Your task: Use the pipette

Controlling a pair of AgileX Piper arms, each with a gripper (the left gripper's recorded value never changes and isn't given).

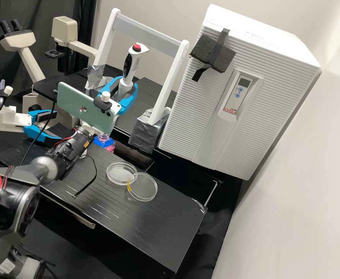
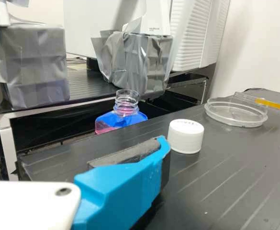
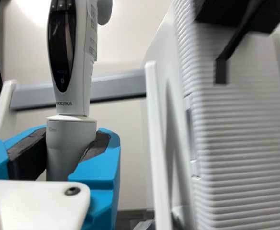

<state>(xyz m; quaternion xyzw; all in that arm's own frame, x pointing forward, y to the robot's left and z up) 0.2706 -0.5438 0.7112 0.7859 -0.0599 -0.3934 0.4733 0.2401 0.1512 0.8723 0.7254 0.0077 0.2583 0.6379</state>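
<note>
Nearest the lens, the right arm of dark grey jointed metal (image 1: 7, 193) is seen rising from the lower left corner of the high view, with a mint-green phone (image 1: 84, 106) clamped on its wrist.

Behind the bench, a tall white cabinet with ribbed walls (image 1: 255, 97) is shown, and a black foam block (image 1: 212, 52) is strapped to its upper front. Beside the cabinet stands a white frame with a grey crossbar (image 1: 146, 35), its feet wrapped in silver-grey tape (image 1: 148, 130).

In front of both lies the black grooved platform (image 1: 146, 224).

The right gripper (image 1: 123, 95) is held up within the frame, below the crossbar. Its two blue fingers are closed on the lower barrel of the white and black handheld pipette (image 1: 129, 64), which is held upright with its red button uppermost; in the right wrist view the barrel is seen pressed between the dark pads.

The left gripper (image 1: 56, 124) is seen at the left edge of the high view, low over the near end of the platform. Its fingers are parted and nothing is held between them.

One clear round dish lies flat on the platform and another leans on its rim, and a yellow strip (image 1: 129, 184) is seen where they meet.

A clear bottle of pink liquid (image 1: 106, 141) stands uncapped just beyond the platform's rear edge, on a lower level.

A white round screw cap (image 2: 185, 135) rests on the platform, near the bottle and apart from the dishes.
</note>
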